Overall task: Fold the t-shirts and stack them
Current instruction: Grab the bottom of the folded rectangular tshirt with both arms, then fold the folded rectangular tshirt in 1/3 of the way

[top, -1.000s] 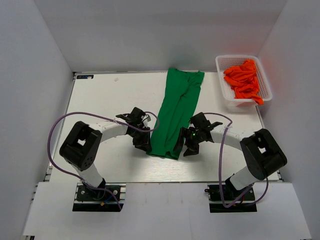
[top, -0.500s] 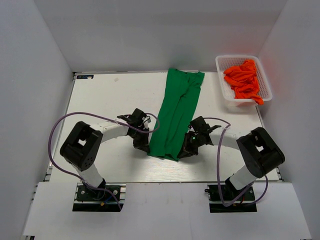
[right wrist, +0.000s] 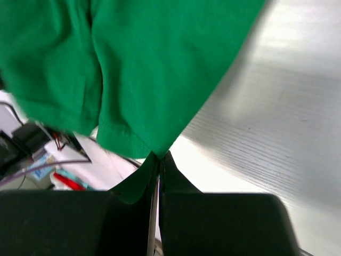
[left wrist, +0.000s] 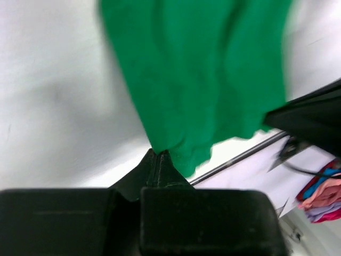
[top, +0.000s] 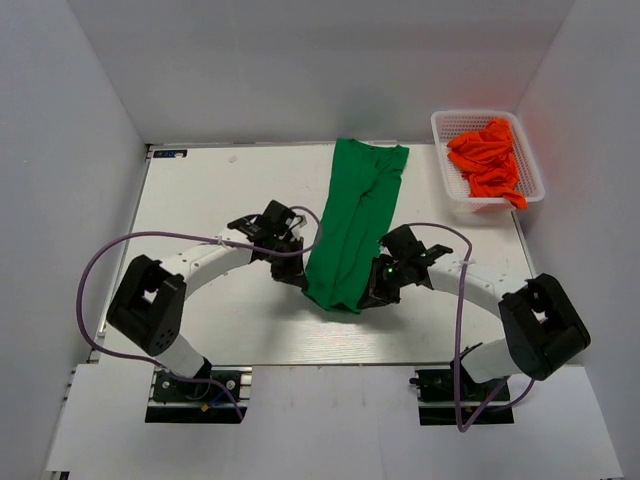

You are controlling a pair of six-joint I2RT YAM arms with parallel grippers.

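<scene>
A green t-shirt (top: pixel 355 220) lies folded lengthwise in a long strip down the middle of the table. Its near end is lifted off the surface. My left gripper (top: pixel 303 281) is shut on the near left corner of the green t-shirt (left wrist: pixel 197 80). My right gripper (top: pixel 366 300) is shut on the near right corner, and the cloth (right wrist: pixel 138 69) hangs from its closed jaws. Several orange t-shirts (top: pixel 488 160) lie crumpled in the basket at the back right.
A white mesh basket (top: pixel 452 200) sits at the table's back right corner. Purple cables loop from both arms over the near half of the table (top: pixel 220 190). The table's near edge runs nearer to me than the shirt's lifted end.
Both grippers closed on the near corners of the green t-shirt and lifted them, drawing the near end up and slightly towards the far side.
</scene>
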